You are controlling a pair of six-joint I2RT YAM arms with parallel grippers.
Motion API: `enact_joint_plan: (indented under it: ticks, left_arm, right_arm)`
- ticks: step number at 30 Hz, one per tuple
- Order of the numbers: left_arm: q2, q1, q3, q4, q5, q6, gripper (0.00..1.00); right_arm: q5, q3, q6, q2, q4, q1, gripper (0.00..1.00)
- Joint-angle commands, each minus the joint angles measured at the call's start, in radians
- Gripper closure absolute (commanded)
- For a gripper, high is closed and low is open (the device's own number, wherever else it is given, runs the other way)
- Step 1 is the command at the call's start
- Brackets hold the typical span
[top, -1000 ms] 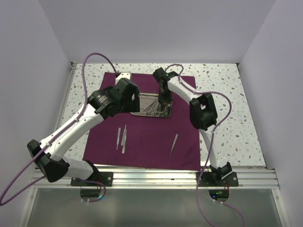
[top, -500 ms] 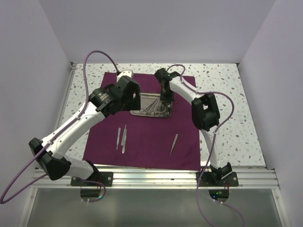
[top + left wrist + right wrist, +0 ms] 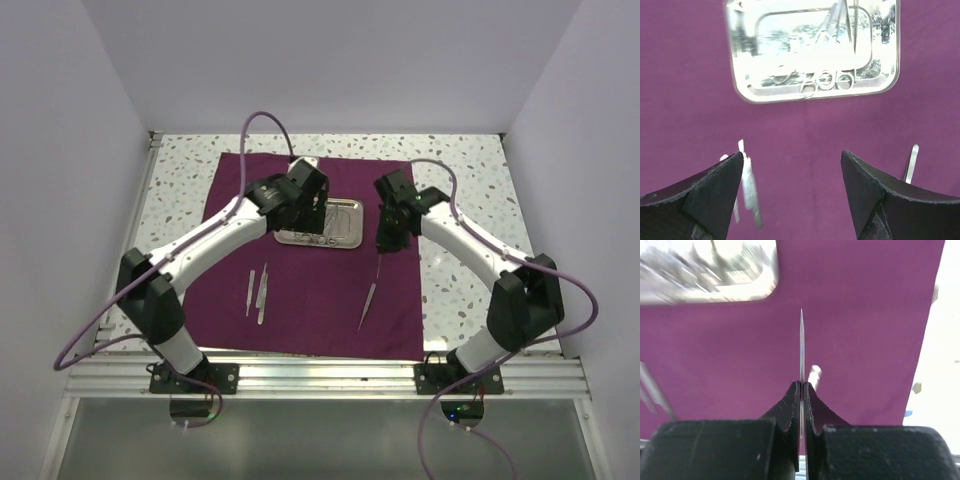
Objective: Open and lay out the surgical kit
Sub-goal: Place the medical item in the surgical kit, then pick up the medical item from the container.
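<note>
Top view, cloth wrap [image 3: 300, 320]: spread flat on the table [image 3: 470, 180], so the kit looks opened and the laying-out is part done
Top view, steel tray [image 3: 345, 212]: on the far middle of the cloth wrap, well inside its edges
Top view, laid pieces: a pair of tweezers [image 3: 258, 292] near-left and a single tweezers [image 3: 367, 306] near-right, apart from each other, likely spaced so each can be seen and reached
Top view, left gripper [image 3: 310, 208]: poised over the tray's left part, probably for the next pick
Top view, right gripper [image 3: 384, 244]: just right of the tray, near the cloth's right edge, with a thin instrument [image 3: 380, 268] hanging from it
Left wrist view, jaws: wide apart, nothing between them
Left wrist view, tray contents: ring-handled instruments [image 3: 827, 80] bunched at the near rim, rings toward the fingers [image 3: 715, 185]
Left wrist view, room: bare cloth between tray and tweezers gives space to come down
Right wrist view, grip: jaws pressed together on the thin instrument, held edge-on and pointing away
Right wrist view, edges: the single tweezers lies just beyond the fingertips; the cloth edge and bare table are close on the right, so little margin that way; freer cloth lies to the left
</note>
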Motion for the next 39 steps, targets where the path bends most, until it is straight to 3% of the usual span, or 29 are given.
enact_joint_plan:
  ticks: [1,5,11,12,14,15,16,24,39]
  left_arm:
    - [0.089,0.007,0.043,0.142,0.06,0.039,0.18]
    - [0.236,0.007,0.155,0.176,0.08,0.052,0.2]
    - [0.372,0.009,0.269,0.211,0.092,0.061,0.21]
    - [0.388,0.009,0.28,0.214,0.095,0.059,0.21]
    - [0.431,0.007,0.303,0.222,0.107,0.055,0.23]
    - [0.443,0.007,0.309,0.228,0.113,0.05,0.24]
    - [0.468,0.006,0.312,0.234,0.119,0.047,0.24]
    - [0.584,0.005,0.35,0.273,0.124,0.029,0.32]
    - [0.75,-0.002,0.475,0.231,0.092,0.02,0.53]
  right_arm:
    - [-0.118,-0.255,0.066,-0.038,0.119,0.002,1.0]
    - [-0.232,-0.443,0.112,-0.12,0.271,0.002,1.0]
    - [-0.301,-0.493,0.122,-0.15,0.316,0.0,0.96]
    - [-0.306,-0.495,0.123,-0.18,0.292,0.002,0.68]
    - [-0.286,-0.478,0.115,-0.226,0.24,0.0,0.4]
    - [-0.254,-0.466,0.109,-0.275,0.17,0.002,0.15]
    - [-0.23,-0.44,0.102,-0.303,0.134,0.0,0.12]
    - [-0.002,-0.26,0.063,-0.505,-0.207,-0.001,0.08]
    - [0.104,-0.181,0.042,-0.538,-0.316,-0.003,0.12]
